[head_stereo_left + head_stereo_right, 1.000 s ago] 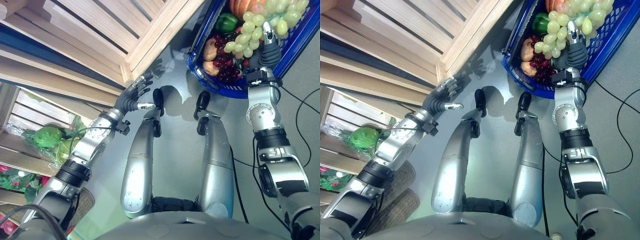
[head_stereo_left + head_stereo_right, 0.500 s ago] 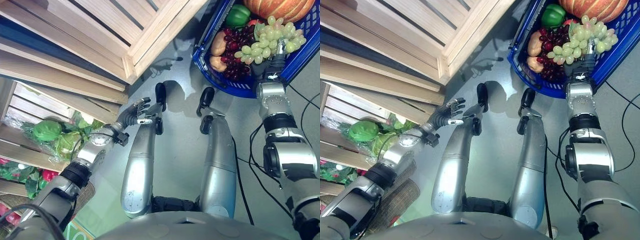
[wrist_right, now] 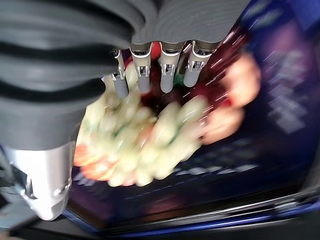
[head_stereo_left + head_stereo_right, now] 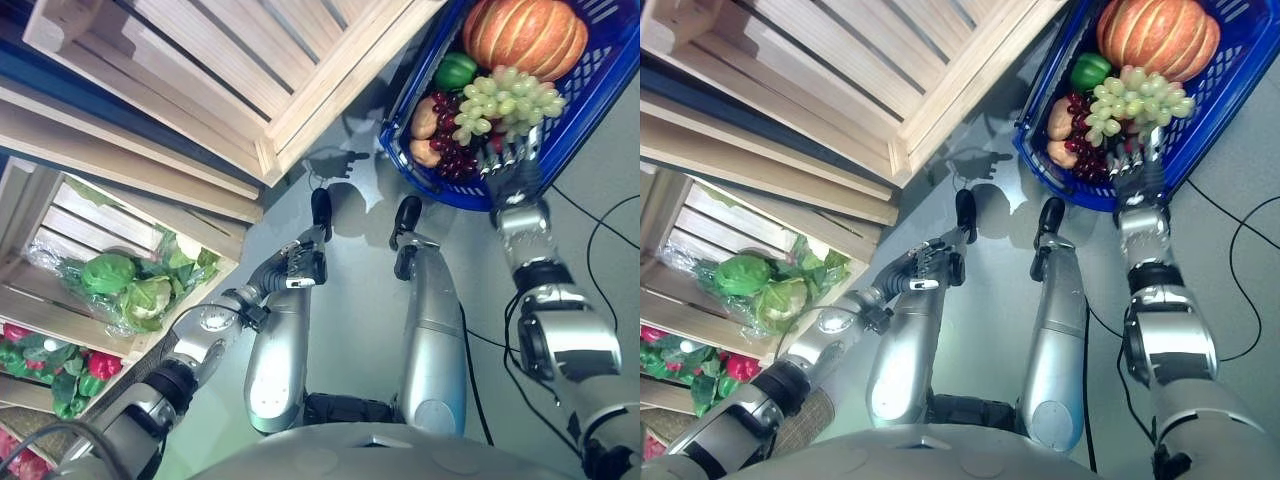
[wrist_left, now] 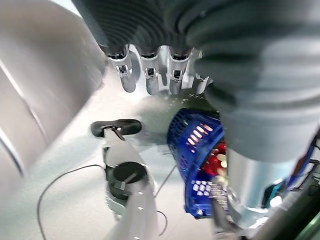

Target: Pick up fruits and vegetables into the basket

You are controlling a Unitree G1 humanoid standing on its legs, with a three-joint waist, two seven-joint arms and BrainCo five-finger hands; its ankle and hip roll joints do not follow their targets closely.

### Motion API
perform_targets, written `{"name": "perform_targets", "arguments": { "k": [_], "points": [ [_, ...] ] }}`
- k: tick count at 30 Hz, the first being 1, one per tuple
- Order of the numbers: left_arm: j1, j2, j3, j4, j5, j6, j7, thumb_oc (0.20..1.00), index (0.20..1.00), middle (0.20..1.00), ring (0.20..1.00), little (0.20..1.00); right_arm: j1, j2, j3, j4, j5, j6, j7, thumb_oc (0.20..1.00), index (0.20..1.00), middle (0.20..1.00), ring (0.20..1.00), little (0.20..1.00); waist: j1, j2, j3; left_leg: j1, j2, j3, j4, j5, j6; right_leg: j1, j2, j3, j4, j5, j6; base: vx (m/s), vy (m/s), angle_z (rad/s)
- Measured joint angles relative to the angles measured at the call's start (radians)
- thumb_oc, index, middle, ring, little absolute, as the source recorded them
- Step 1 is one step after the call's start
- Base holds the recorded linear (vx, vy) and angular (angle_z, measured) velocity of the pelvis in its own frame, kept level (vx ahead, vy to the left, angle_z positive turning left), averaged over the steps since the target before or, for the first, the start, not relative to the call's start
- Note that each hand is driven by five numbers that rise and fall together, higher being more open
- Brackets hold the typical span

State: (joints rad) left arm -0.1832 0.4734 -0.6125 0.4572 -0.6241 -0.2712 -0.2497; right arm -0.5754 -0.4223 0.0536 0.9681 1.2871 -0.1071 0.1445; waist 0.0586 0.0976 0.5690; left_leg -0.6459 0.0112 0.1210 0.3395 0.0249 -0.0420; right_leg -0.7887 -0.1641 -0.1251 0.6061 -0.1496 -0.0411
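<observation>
Basket (image 4: 420,190): one pumpkin (image 4: 523,35) (one pepper (image 4: 455,72))

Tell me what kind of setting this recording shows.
Probably a mock grocery or produce stand: wooden crates holding bagged greens and peppers, and a blue shopping basket of produce on the floor.

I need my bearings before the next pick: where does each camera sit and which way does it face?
Eye views: on the head, looking down at the blue basket, the green grapes, both arms.
Left wrist view: along the left hand, fingers straight, toward the floor and basket.
Right wrist view: along the right hand, fingers straight over the grapes in the basket.
Shared: the basket.
</observation>
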Motion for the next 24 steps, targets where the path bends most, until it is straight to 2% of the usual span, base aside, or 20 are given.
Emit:
{"name": "perform_targets", "arguments": {
  "k": [5,9,13,17,23,24],
  "points": [
    [0.011,-0.012,0.023,0.039,0.02,-0.023,0.007,1.0,1.0,1.0,1.0,1.0,0.16,0.081,0.096,-0.018,-0.15,-0.082,0.053,1.0,1.0,1.0,1.0,1.0,-0.042,0.001,0.0,0.111,0.0,0.014,-0.056,0.004,0.006,0.109,0.007,0.0,-0.063,0.017,0.013,-0.05,0.182,-0.09],
    [0.029,-0.031,0.067,0.096,0.02,-0.038,-0.017,1.0,1.0,1.0,1.0,1.0,0.271,0.095,0.116,-0.023,-0.203,-0.134,0.173,1.0,1.0,1.0,1.0,1.0,-0.067,0.001,-0.001,0.244,0.002,0.024,-0.118,0.009,0.015,0.244,0.019,-0.001,-0.141,0.036,0.03,0.0,0.15,-0.09],
    [0.055,-0.057,0.109,0.161,0.023,-0.043,-0.033,1.0,1.0,1.0,1.0,1.0,0.322,0.09,0.107,0.027,-0.297,-0.132,0.217,1.0,1.0,1.0,1.0,1.0,-0.092,0.001,-0.001,0.388,0.007,0.02,-0.183,0.017,0.019,0.404,0.036,-0.013,-0.233,0.06,0.043,0.03,0.058,-0.01],
    [0.075,-0.074,0.12,0.204,0.04,-0.05,-0.051,1.0,1.0,1.0,1.0,1.0,0.371,0.091,0.098,0.072,-0.383,-0.127,0.256,1.0,1.0,1.0,1.0,1.0,-0.092,-0.001,-0.005,0.51,0.02,0.012,-0.245,0.025,0.02,0.545,0.056,-0.027,-0.333,0.089,0.053,0.08,-0.005,0.01],
    [0.145,-0.135,0.154,0.317,0.132,-0.058,-0.05,1.0,1.0,1.0,1.0,1.0,0.449,0.099,0.1,0.154,-0.573,-0.096,0.28,1.0,1.0,1.0,1.0,1.0,-0.087,-0.009,-0.14,0.618,0.023,0.007,-0.337,0.043,0.02,0.684,0.079,-0.05,-0.473,0.133,0.063,0.12,-0.009,0.05],
    [0.16,-0.147,0.161,0.341,0.148,-0.058,-0.05,1.0,1.0,1.0,1.0,1.0,0.466,0.105,0.104,0.167,-0.609,-0.092,0.28,1.0,1.0,1.0,1.0,1.0,-0.082,-0.02,-0.182,0.633,0.023,0.008,-0.351,0.041,0.019,0.7,0.082,-0.051,-0.49,0.133,0.064,0.1,-0.003,0.02]
  ]
}}
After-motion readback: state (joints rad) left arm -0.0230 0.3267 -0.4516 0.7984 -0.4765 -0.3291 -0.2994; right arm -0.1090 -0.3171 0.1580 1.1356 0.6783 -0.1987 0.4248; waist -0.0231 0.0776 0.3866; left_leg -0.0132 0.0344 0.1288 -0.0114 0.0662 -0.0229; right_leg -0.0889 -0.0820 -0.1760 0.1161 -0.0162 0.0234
